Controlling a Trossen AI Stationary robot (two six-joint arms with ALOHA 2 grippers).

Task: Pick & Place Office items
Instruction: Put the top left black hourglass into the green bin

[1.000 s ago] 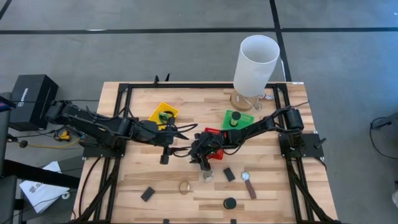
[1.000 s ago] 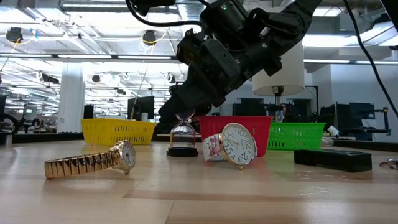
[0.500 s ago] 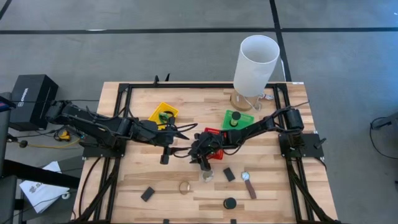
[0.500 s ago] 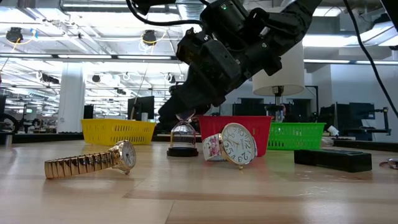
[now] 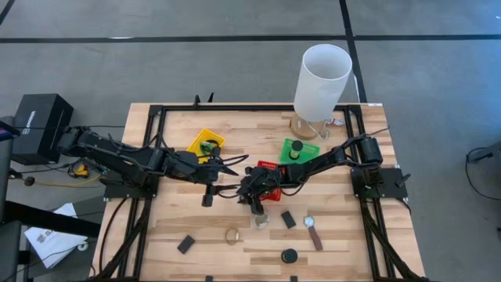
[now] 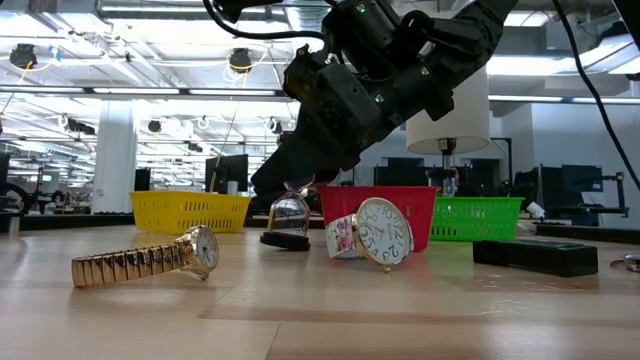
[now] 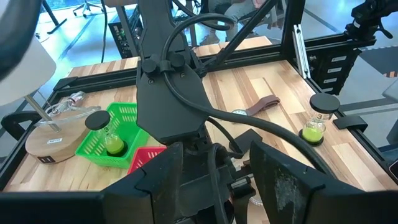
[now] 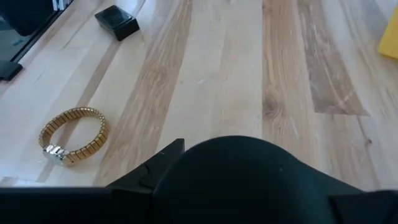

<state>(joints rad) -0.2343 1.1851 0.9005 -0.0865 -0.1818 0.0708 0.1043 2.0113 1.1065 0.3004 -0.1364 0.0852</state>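
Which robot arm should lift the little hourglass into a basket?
Probably the right one. The right gripper is already at the top of the tilted hourglass, just to the left of the red basket. The left gripper waits off to the side, away from it.

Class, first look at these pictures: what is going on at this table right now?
The right gripper has come down in the middle of the table onto the top of a small clear item with a black base, which stands tilted just to the left of the red basket. The left gripper hovers open beside it, holding nothing. A gold watch and other small items lie loose on the wood, not yet sorted.
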